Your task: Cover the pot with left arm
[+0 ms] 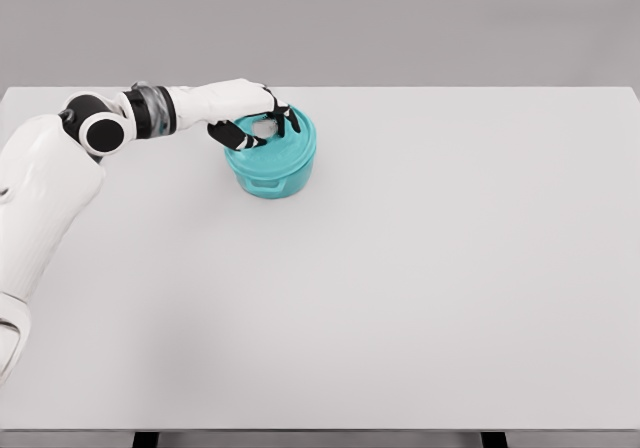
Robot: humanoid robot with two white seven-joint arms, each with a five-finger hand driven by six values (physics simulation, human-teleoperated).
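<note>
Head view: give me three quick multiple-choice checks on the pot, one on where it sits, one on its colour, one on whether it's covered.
1. Where on the table does the pot stand?
A. far left part
B. near right corner
C. centre of the near edge

2. What colour is the pot?
A. red
B. teal
C. yellow

3. What state is the pot in?
A. lying on its side
B. open, lid beside it
C. lid on top

Answers:
1 A, it stands far and left on the table, beside the left arm.
2 B, body and lid are teal.
3 C, the lid lies on the rim under the fingers of the left hand.
</note>
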